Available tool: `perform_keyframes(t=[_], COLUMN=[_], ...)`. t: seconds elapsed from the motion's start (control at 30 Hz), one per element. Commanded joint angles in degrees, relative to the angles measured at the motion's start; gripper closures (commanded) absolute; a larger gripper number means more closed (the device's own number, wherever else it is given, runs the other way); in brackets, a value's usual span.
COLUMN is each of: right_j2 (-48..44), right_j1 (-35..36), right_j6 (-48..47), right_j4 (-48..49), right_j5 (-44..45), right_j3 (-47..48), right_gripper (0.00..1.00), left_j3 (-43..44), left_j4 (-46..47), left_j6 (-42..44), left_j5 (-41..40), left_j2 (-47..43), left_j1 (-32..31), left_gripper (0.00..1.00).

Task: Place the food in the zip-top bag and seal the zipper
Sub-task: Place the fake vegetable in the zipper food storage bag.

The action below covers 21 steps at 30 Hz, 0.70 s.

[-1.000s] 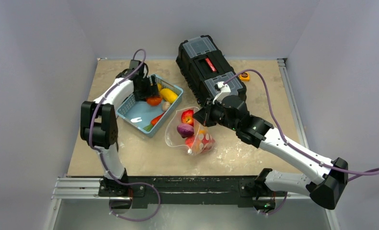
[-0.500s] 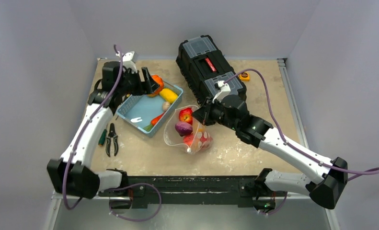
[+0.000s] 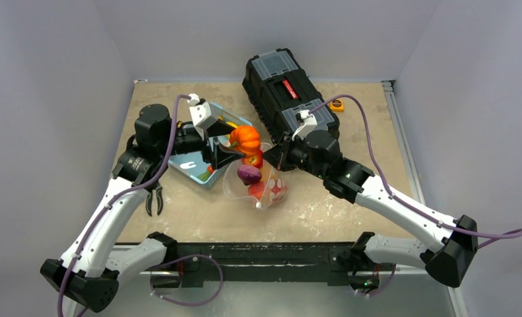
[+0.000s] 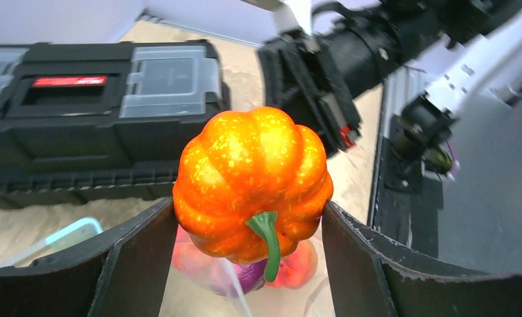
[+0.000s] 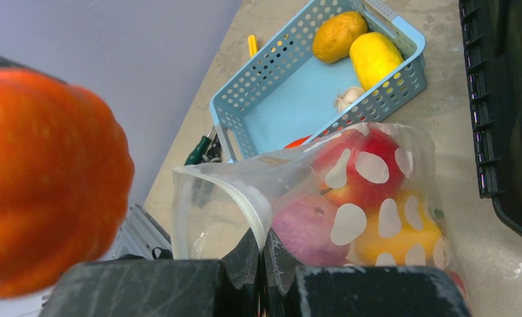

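My left gripper (image 3: 242, 141) is shut on an orange toy pumpkin (image 3: 247, 136) and holds it in the air just over the open mouth of the zip-top bag (image 3: 258, 188). In the left wrist view the pumpkin (image 4: 253, 178) fills the gap between both fingers, green stem down, with red and purple food in the bag below. My right gripper (image 5: 263, 247) is shut on the bag's white zipper (image 5: 241, 195) and holds the rim up. Inside the bag (image 5: 403, 142) lie a red apple (image 5: 363, 165), a purple piece (image 5: 307, 228) and a yellow piece (image 5: 390, 231).
The blue basket (image 3: 192, 162) left of the bag holds two yellow pieces (image 5: 375, 58) and a garlic bulb (image 5: 348, 99). A black toolbox (image 3: 288, 89) stands behind the bag. Pliers (image 3: 155, 198) lie near the left edge, an orange tape measure (image 3: 337, 104) at the back right.
My left arm has lifted the pumpkin out of the basket and swung it right, over the bag's mouth. The right gripper has kept its hold on the rim.
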Motion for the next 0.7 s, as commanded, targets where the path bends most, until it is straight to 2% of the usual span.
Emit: perform_keyframes(t=[0.0,0.27,0.4,0.67], right_j2=[-1.86,-2.48,-3.15,-3.84], right_j1=[0.18,0.14,0.15,0.13], right_j6=[0.64,0.64,0.64,0.56], right_j4=[4.26,4.63,4.71,4.59], right_j5=[-0.11,-0.29,0.34,-0.26], right_j3=[0.53,0.32,0.15,1.14], right_gripper=[1.0,1.0,1.0,1.0], left_j3=[-1.97,-2.1,-2.0,-0.99], left_j4=[-0.43,-4.9,-6.48,-9.38], left_j6=[10.17,15.86,17.62,19.93], left_j5=[12.55,13.38,13.04,10.41], left_j2=[0.94,3.32,4.27,5.89], left_j1=[-1.52,-3.38,-3.58,-3.63], left_gripper=[0.41,0.4,0.32,0.26])
